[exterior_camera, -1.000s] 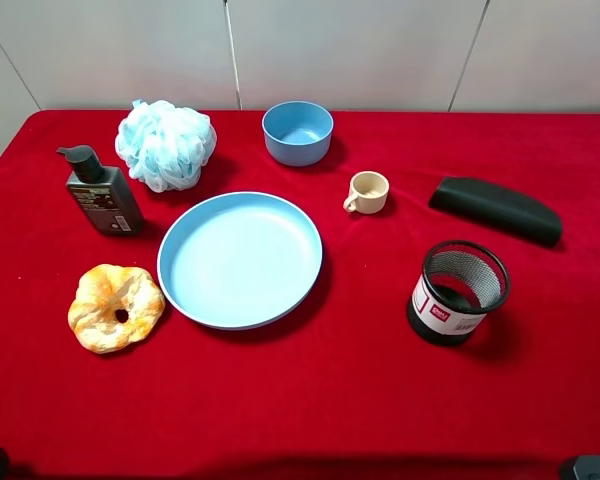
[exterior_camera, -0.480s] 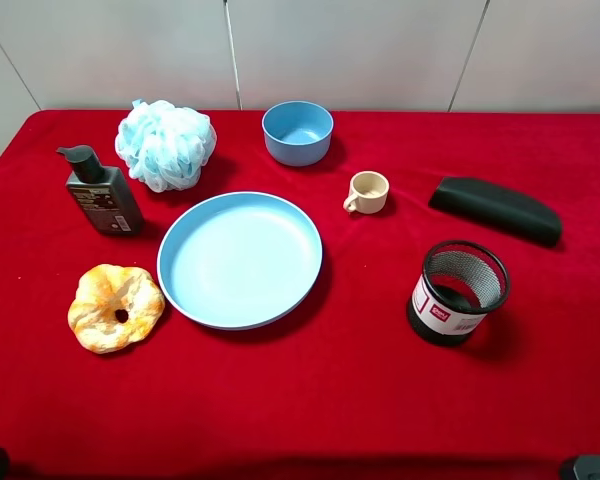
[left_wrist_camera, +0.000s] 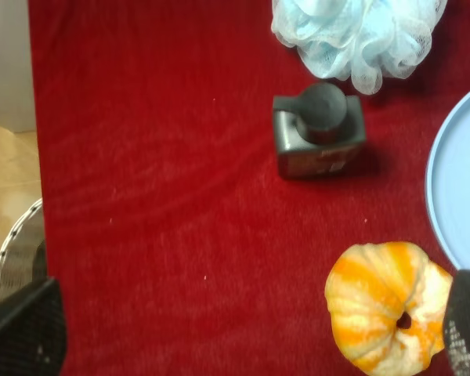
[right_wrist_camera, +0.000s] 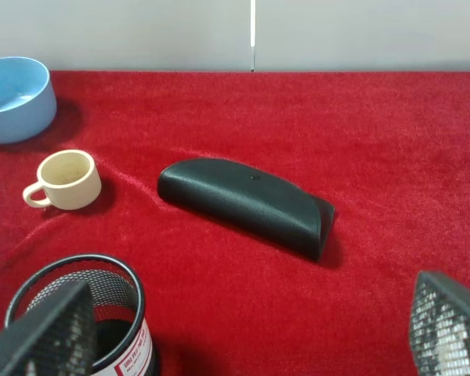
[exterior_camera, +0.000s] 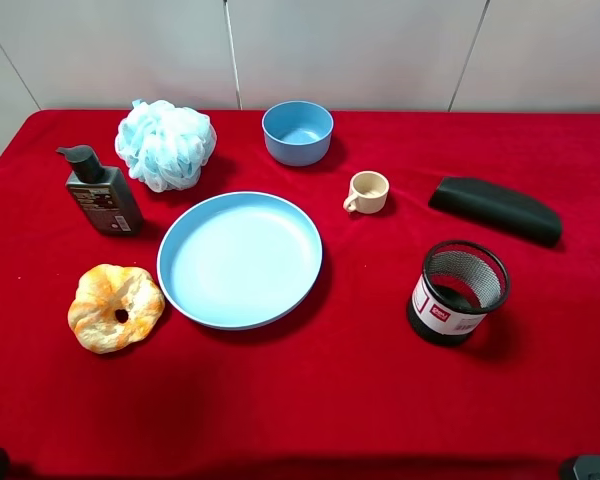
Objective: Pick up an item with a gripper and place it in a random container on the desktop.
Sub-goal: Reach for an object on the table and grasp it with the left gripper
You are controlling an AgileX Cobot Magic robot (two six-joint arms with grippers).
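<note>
Nothing is picked up yet. The fluffy light blue and white mesh bath pouf (exterior_camera: 166,145) sits at the far left of the red-cloth counter (exterior_camera: 330,400). It's just beyond the big shallow round light blue plate (exterior_camera: 240,260) and apart from it. L fingers (left_wrist_camera: 23,333) are spread wide w/ nothing btw them, hanging over bare cloth on the near side. R fingers (right_wrist_camera: 450,329) are also spread and empty, short of the black mesh cup (right_wrist_camera: 113,301).

Risks from here:
- The dark grey upright pump bottle (exterior_camera: 102,192) stands just beside the pouf, btw it and the L fingers' side. In the left wrist view, bottle (left_wrist_camera: 319,133) and pouf (left_wrist_camera: 359,35) are nearly in line. A low, straight reach prob. clips the pump head and tips it.
- The pouf is loose mesh. A shallow pinch may catch only outer ruffles, so it sags, slips out, or drags.
- Mesh can snag on the fingers at release and lift back out of the plate, esp. as the rim is low.
- The pouf is bulky and springy vs a shallow dish, so dropping it from height or off-centre may roll it over the rim.
- The orange-yellow ring-shaped bread roll lies closest to the L fingers, so it's an easy wrong grab.
- The small deep blue bowl (exterior_camera: 298,132) sits near the pouf's other side, so a wide sweep could nudge it.
</note>
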